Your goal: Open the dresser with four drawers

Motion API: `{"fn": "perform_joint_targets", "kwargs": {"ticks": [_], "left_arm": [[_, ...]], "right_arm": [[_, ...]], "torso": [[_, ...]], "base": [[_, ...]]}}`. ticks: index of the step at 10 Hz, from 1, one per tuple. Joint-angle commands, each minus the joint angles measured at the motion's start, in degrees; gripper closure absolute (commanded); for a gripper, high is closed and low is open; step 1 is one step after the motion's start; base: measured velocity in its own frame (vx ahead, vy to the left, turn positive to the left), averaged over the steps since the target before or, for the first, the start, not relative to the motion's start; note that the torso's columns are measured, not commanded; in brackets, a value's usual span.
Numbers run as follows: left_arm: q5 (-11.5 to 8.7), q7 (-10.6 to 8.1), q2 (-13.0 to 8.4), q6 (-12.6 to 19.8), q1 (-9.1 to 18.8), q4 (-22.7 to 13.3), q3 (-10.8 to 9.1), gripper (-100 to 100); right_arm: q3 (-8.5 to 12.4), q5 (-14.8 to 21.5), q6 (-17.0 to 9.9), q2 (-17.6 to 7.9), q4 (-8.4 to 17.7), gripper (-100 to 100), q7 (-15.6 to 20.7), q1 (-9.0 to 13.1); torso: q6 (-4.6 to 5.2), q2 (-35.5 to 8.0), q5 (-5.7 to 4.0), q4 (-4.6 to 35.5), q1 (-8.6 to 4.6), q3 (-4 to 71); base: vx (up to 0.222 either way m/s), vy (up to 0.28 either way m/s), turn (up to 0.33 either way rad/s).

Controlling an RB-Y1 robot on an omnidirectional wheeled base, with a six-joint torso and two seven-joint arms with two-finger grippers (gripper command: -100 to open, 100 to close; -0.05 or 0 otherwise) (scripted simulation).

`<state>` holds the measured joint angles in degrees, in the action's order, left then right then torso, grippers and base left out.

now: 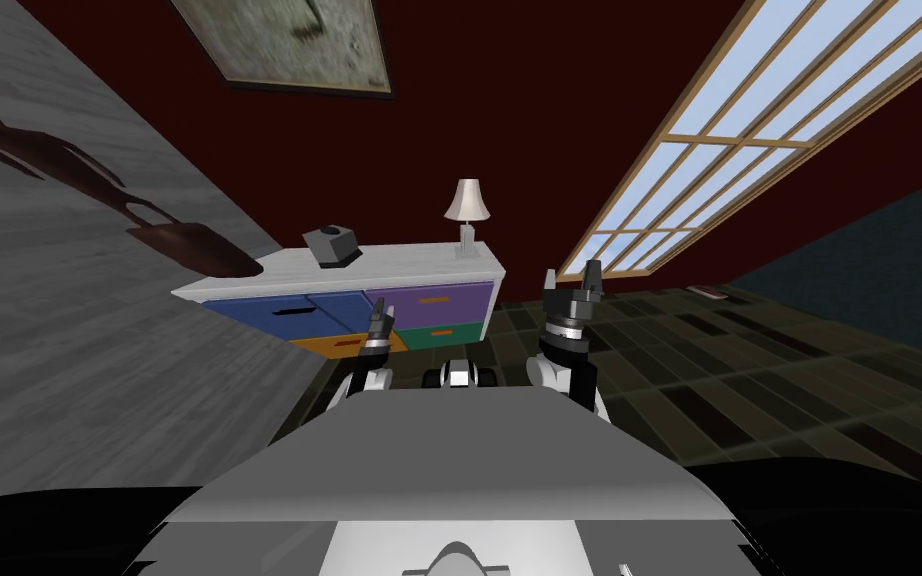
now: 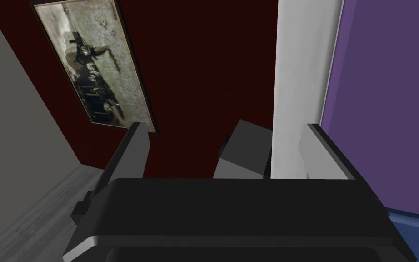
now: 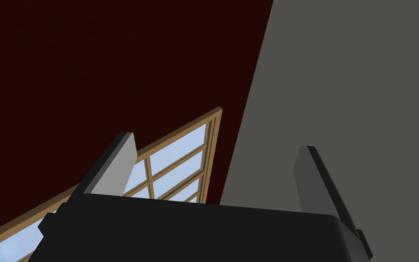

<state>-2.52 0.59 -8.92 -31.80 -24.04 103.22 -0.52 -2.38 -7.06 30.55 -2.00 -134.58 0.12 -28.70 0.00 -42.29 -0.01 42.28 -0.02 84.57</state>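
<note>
Left gripper (image 1: 381,325): jaws apart, empty, close in front of the dresser (image 1: 419,268) at 11 o'clock, with one finger (image 2: 322,152) just beside the purple drawer (image 1: 434,298). Right gripper (image 1: 576,283) at 1 o'clock: jaws apart, empty, off the dresser's end. Drawer fronts look shut, contents hidden; lamp (image 1: 467,212) and small dark box (image 1: 332,246) on top.

My left gripper (image 1: 383,316) and right gripper (image 1: 572,270) look alike — a dark, boxy body with rounded corners carrying two thin, light grey blade fingers (image 3: 121,160), each backed by a darker edge. Behind each box sits a black wrist (image 1: 561,335) ringed with a pale grey band, then a white forearm (image 1: 374,380) shell with dark joints.
</note>
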Motion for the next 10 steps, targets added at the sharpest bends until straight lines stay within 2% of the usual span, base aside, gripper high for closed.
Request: {"fn": "perform_joint_targets", "kwargs": {"ticks": [1, 7, 10], "left_arm": [[0.1, 0.08, -0.2, -0.1, 1.2, -4.0, 0.06, -100], [0.6, 0.27, 0.2, -0.9, 3.3, -13.8, 0.42, -100], [0.8, 0.36, 1.3, -1.2, 4.4, -18.7, 0.59, -100]], "right_arm": [[0.0, 0.0, 0.0, 0.0, 0.0, 0, 0.0, 0.0], [0.0, 0.0, 0.0, 0.0, 0.0, 0, 0.0, 0.0], [0.0, 0.0, 0.0, 0.0, 0.0, 0, 0.0, 0.0]], "torso": [[0.01, 0.0, 0.00, 0.0, -0.01, 0.0], [0.00, 0.0, 0.00, 0.0, 0.00, 0.0], [0.00, 0.0, 0.01, 0.0, 0.02, 0.0]], "base": [[0.061, -0.048, -0.016], [0.067, -0.041, -0.019], [0.076, -0.047, -0.018]]}}
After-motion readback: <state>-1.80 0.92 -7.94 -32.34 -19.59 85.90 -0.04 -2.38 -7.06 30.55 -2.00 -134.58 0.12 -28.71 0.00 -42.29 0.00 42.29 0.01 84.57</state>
